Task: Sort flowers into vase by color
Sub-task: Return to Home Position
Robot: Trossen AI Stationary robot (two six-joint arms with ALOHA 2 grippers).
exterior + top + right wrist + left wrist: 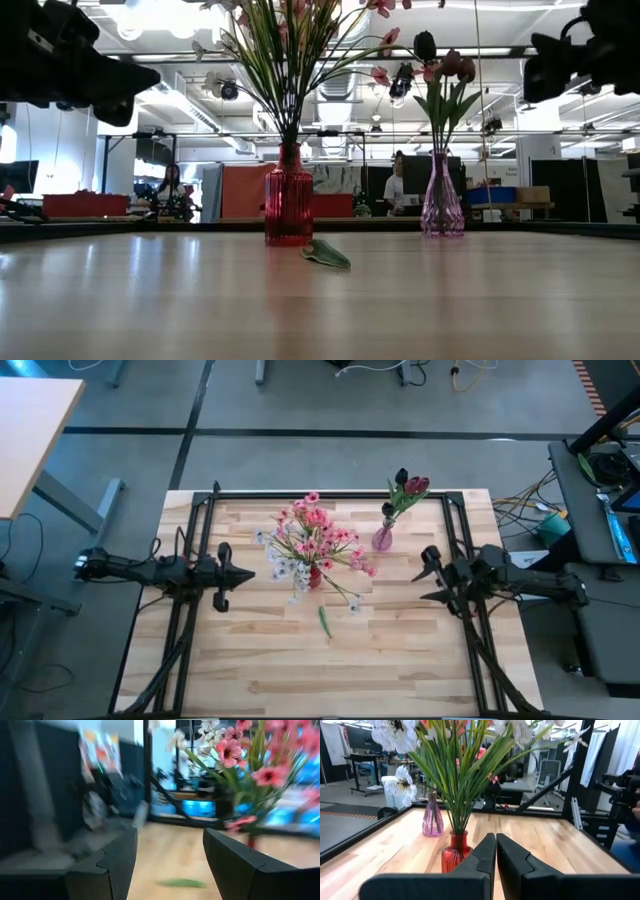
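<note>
Sorting looks done: pink and white flowers (315, 542) stand in red vase (288, 207) mid-worktop (250, 660), dark tulips (408, 488) in violet vase (441, 208) at the back right. Left tool (495, 840) clenched, empty; right tool (170, 840) released, empty. Homing — draw each arm outward, clear of the blossoms.

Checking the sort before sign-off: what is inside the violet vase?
The violet vase holds green-stemmed tulips with dark red and near-black buds. Nothing else shows in it. The stem ends inside the tinted glass cannot be made out.
</note>
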